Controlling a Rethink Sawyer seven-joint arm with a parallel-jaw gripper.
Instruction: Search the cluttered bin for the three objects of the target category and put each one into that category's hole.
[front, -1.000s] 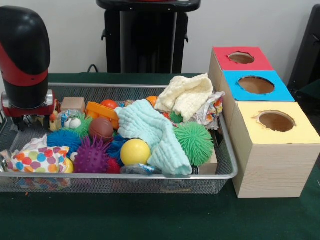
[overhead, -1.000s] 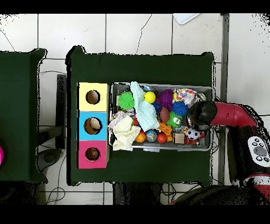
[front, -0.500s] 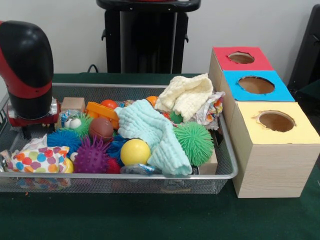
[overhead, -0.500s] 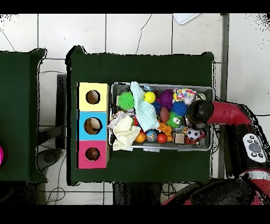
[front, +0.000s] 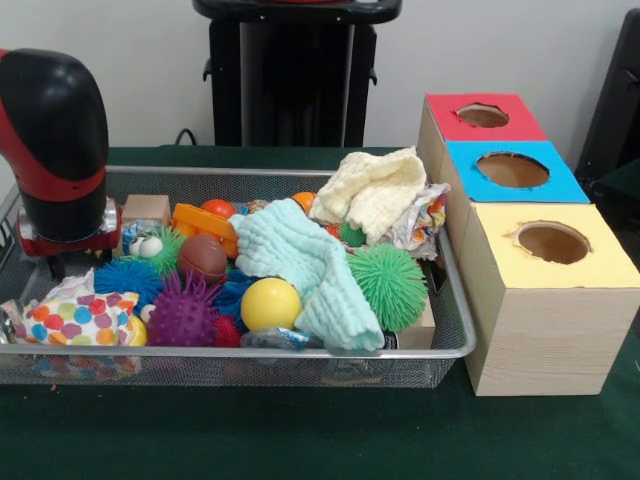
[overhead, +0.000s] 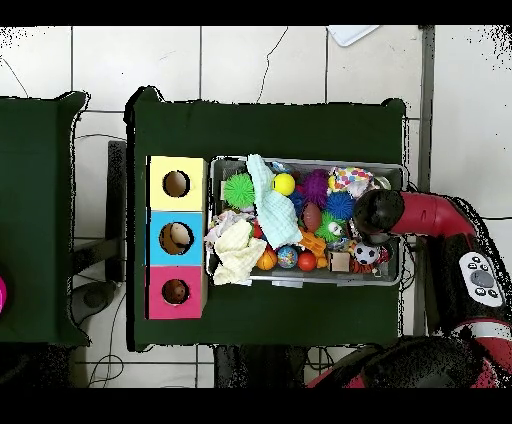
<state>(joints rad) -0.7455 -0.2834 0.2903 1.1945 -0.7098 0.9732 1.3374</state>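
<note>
The arm (front: 55, 140) hangs over the bin's (front: 250, 352) left end; I cannot tell how its grasping end stands.

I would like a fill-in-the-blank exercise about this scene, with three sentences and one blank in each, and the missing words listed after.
1. In the front view, the smooth yellow ball lies in the wire mesh bin right beside the long pale ____ knitted cloth.
2. The wooden box with three round holes has a red top, a blue top and a ____ top.
3. The red and black robot arm hangs over the end of the bin that lies ____ from the box.

Missing words: green; yellow; farthest
</note>
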